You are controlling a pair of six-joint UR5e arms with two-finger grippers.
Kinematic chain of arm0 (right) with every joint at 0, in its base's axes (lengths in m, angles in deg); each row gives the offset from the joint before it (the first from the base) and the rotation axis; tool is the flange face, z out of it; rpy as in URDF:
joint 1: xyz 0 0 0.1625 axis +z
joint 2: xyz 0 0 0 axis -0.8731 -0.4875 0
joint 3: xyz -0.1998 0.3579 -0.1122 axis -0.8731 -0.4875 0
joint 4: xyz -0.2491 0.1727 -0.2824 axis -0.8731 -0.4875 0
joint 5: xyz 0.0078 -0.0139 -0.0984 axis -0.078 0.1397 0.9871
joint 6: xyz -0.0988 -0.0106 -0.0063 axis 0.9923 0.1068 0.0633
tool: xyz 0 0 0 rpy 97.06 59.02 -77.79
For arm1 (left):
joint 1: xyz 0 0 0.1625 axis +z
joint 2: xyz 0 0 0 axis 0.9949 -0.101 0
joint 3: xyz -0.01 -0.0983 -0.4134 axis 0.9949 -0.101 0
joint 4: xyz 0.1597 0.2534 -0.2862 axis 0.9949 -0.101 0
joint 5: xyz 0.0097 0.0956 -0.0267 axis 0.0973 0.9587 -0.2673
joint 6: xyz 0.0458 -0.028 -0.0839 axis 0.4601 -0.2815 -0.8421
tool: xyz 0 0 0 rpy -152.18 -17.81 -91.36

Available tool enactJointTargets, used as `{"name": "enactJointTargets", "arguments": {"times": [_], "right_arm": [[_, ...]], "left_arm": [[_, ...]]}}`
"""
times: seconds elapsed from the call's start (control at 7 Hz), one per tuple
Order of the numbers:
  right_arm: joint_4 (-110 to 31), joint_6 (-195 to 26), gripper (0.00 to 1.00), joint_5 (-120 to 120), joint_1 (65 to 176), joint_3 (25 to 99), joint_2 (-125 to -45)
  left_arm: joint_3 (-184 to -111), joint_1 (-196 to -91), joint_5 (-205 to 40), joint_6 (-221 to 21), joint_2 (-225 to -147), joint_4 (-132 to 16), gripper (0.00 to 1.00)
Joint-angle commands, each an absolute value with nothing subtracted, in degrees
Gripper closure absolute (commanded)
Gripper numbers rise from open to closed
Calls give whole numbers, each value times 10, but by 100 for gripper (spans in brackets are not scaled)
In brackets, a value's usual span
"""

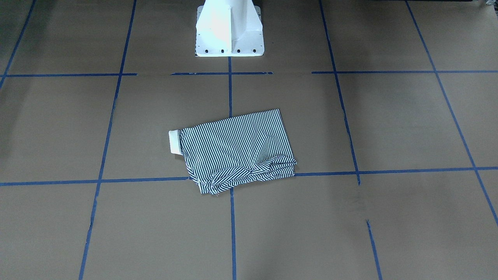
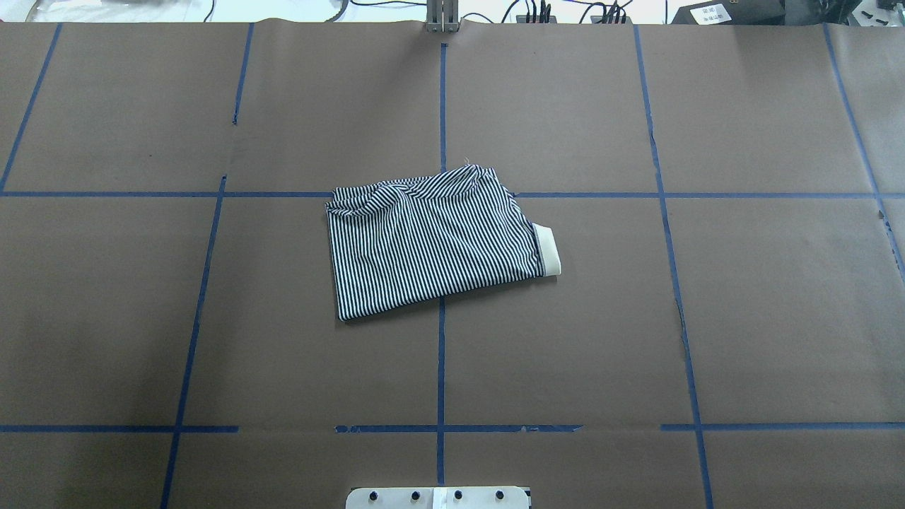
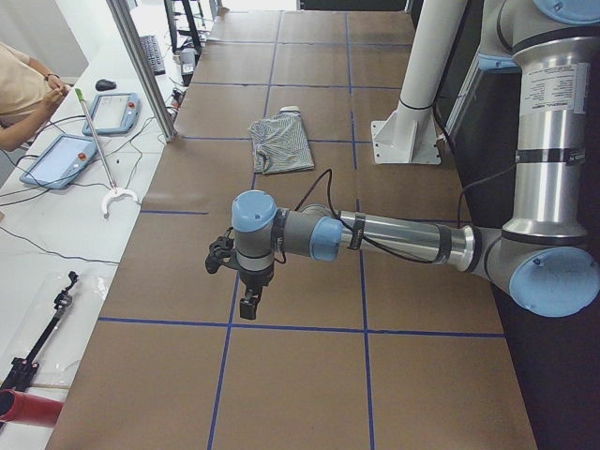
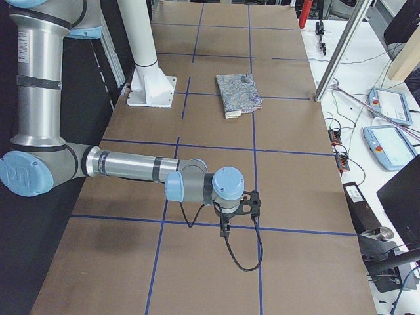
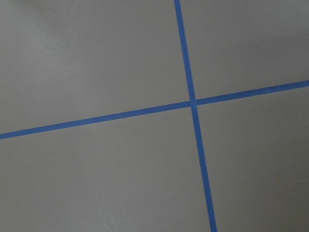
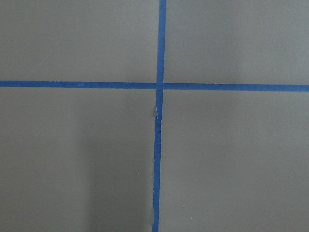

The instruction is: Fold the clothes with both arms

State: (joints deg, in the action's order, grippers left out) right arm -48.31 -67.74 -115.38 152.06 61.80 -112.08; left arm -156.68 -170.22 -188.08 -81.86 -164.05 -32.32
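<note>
**Q:** Item one: where did you have it?
**A:** One striped polo shirt [image 1: 237,149], folded to a rough rectangle, lay mid-surface [image 2: 565,339] over a blue tape [image 2: 442,367] crossing. Its cream collar [image 2: 548,249] stuck out toward the robot's right, and the far edge was bunched.
**Q:** Handling?
**A:** Judged soft, light and limp; the layers would likely slide. You'd best pinch the smooth near corners, through all layers.
**Q:** Pincers?
**A:** Left pincer [image 3: 247,305] and right pincer [image 4: 225,230] hung well apart from the shirt, no cloth in either. Wide or narrow: cannot tell.
**Q:** Writing?
**A:** None legible; the arm label [image 3: 553,89] was too small.
</note>
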Motion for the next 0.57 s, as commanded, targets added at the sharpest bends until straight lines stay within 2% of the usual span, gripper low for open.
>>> {"name": "enactJointTargets", "arguments": {"times": [0.0, 0.43], "right_arm": [[-482, -678, 0, -1155, 1520, 616, -1132], [-482, -677, 0, -1155, 1520, 614, -1132]], "left_arm": [[-1584, -1701, -1881, -818, -1641, -269, 0], [-1577, -1701, -1881, -817, -1637, -282, 0]]}}
